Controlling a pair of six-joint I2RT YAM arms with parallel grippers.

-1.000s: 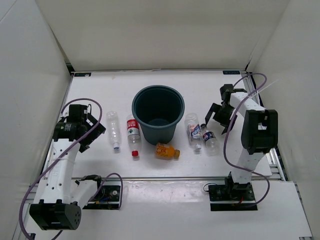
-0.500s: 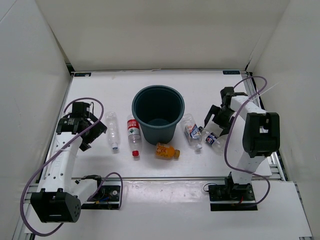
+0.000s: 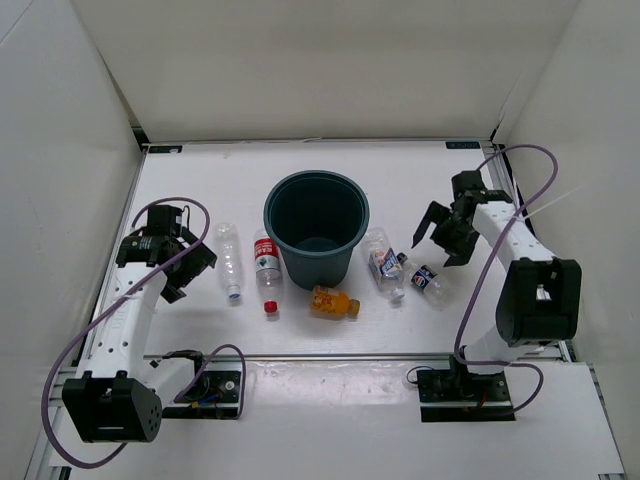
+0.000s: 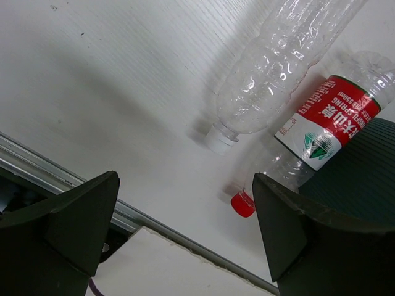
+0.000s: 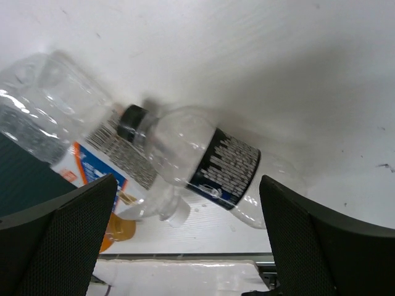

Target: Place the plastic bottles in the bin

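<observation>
The dark blue-grey bin [image 3: 316, 225] stands mid-table. To its left lie a clear bottle [image 3: 227, 260] and a red-label bottle [image 3: 266, 270]; both also show in the left wrist view, the clear bottle [image 4: 278, 68] and the red-label bottle [image 4: 321, 120]. The stubby orange bottle [image 3: 333, 301] lies in front of the bin. To the right lie a white-label bottle [image 3: 384, 262] and a dark-label bottle [image 3: 425, 277], the latter also in the right wrist view [image 5: 210, 160]. My left gripper [image 3: 188, 263] is open, left of the clear bottle. My right gripper [image 3: 437, 240] is open above the dark-label bottle.
White walls enclose the table on three sides. A metal rail [image 3: 340, 355] runs along the near edge of the table. Purple cables [image 3: 520, 160] loop from both arms.
My right gripper has moved back to the right and up, away from the two right bottles, which turned slightly. My left gripper has lowered slightly beside the clear bottle.
</observation>
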